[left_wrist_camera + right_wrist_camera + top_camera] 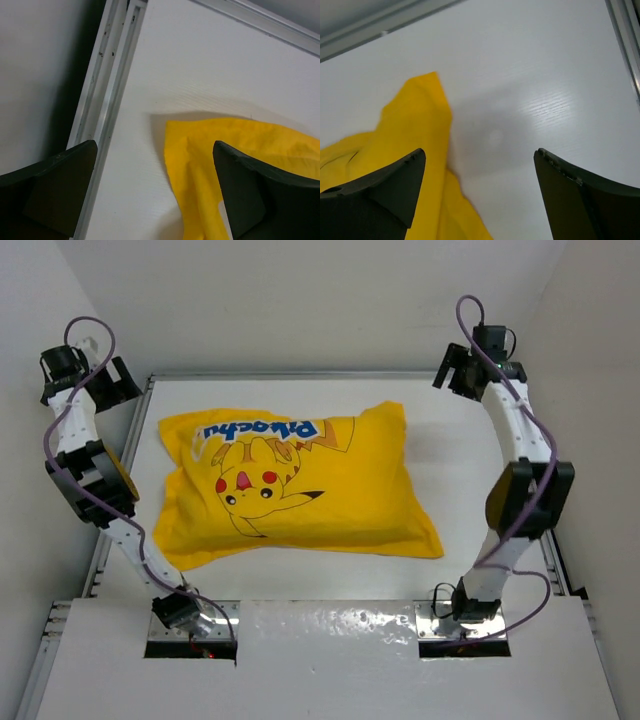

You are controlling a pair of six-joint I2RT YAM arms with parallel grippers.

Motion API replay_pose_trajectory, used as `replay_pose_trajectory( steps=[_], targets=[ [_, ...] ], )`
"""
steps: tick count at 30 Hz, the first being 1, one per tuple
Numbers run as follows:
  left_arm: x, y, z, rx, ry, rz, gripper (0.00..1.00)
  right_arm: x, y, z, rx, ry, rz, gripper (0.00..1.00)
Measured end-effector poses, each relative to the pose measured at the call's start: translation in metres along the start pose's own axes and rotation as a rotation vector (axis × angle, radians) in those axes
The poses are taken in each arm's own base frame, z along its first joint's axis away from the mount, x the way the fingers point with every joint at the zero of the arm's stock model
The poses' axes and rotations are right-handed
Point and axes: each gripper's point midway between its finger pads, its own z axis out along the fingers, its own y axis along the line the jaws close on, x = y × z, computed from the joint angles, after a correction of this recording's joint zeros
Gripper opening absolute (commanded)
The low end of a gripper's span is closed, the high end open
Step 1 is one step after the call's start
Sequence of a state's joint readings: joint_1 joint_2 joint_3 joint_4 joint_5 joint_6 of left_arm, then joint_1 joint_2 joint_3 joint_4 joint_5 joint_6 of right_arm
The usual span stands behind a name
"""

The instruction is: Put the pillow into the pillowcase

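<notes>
The bright yellow pillowcase point(295, 485) with a Pikachu print and blue lettering lies plump in the middle of the white table. The cream-white pillow is hidden; no part of it shows. My left gripper point(105, 380) is raised at the far left corner, open and empty, and its view shows a yellow corner of the pillowcase point(215, 165) below. My right gripper point(460, 368) is raised at the far right corner, open and empty, above the bare table just right of the pillowcase's far right corner point(417, 125).
A metal rail point(110, 530) runs along the table's left edge, also in the left wrist view point(102, 95). Another rail point(555, 560) runs along the right edge. White walls close in the back and sides.
</notes>
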State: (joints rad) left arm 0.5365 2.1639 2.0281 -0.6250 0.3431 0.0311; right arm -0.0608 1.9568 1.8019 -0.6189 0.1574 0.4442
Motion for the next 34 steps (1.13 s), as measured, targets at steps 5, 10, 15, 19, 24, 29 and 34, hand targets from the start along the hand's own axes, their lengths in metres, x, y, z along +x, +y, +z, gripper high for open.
replay_pose_trajectory(
  steps=[5, 10, 15, 19, 24, 29, 34],
  targets=[
    [0.005, -0.023, -0.059, 0.009, -0.020, 0.125, 1.00, 0.005, 0.003, -0.091, -0.107, -0.101, -0.069, 0.96],
    [0.043, -0.031, -0.114, 0.000, 0.038, 0.295, 1.00, 0.090, -0.026, -0.109, -0.111, -0.017, -0.104, 0.99],
    [0.134, -0.019, -0.139, -0.024, 0.222, 0.374, 1.00, 0.168, -0.054, -0.110, -0.057, 0.060, -0.051, 0.99],
    [0.211, -0.013, -0.152, -0.018, 0.365, 0.378, 1.00, 0.187, -0.072, -0.113, 0.016, 0.008, 0.054, 0.99],
    [0.257, -0.014, -0.162, -0.002, 0.447, 0.357, 1.00, 0.192, -0.082, -0.120, 0.044, -0.092, 0.186, 0.99],
    [0.250, -0.017, -0.167, -0.004, 0.408, 0.369, 1.00, 0.196, -0.086, -0.122, 0.052, -0.137, 0.284, 0.99],
    [0.242, -0.020, -0.174, -0.011, 0.365, 0.383, 1.00, 0.201, -0.084, -0.120, 0.044, -0.127, 0.313, 0.99]
  ],
)
